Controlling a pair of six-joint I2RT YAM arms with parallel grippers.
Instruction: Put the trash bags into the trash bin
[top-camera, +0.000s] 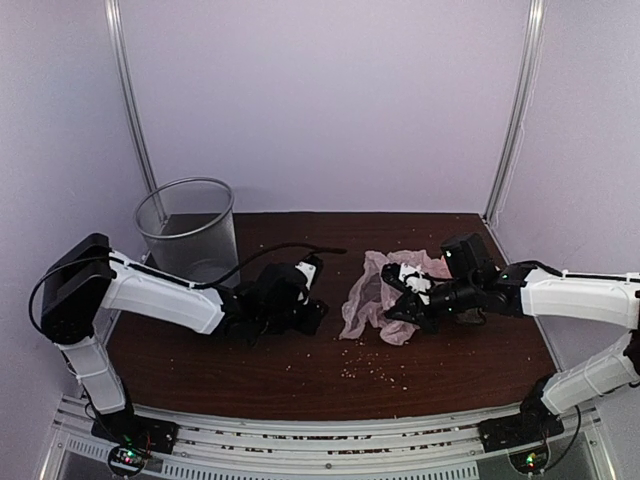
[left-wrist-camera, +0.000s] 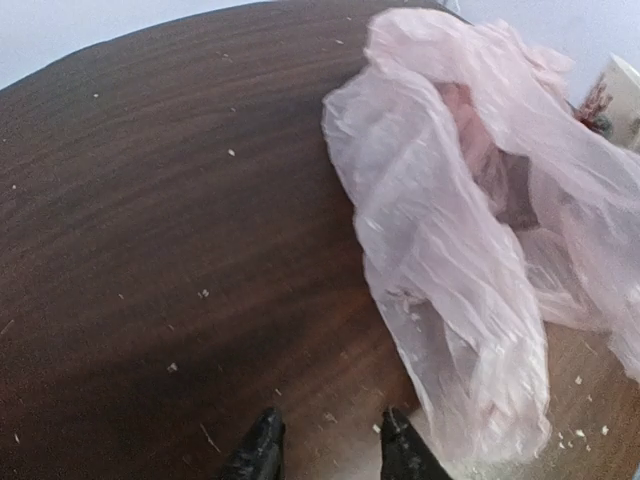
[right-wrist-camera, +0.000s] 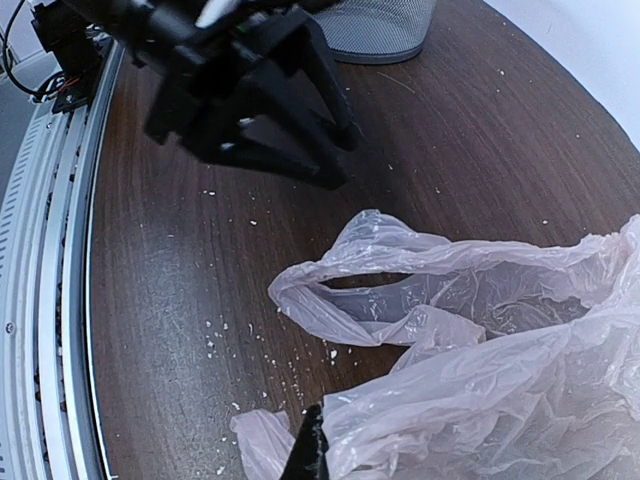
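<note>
Brown wooden table (top-camera: 300, 375), crumb-strewn. Trash bag (top-camera: 372, 292): pinkish translucent film, crumpled, lying centre-right, well apart from the trash bin (top-camera: 190, 228) at far left. Right gripper (top-camera: 397, 305) closed on its film. Left gripper (left-wrist-camera: 330, 450) part-open, empty, just beside the bag.

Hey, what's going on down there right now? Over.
Left gripper open, empty, beside trash bag. Right gripper shut at bag's edge. Bag on table, outside trash bin. Mug beside bag.

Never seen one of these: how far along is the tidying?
Done: nothing; the trash bag lies crumpled on the table, outside the trash bin. In hand: right claw shut at its edge, left claw open nearby. Left: carrying it into the bin.
</note>
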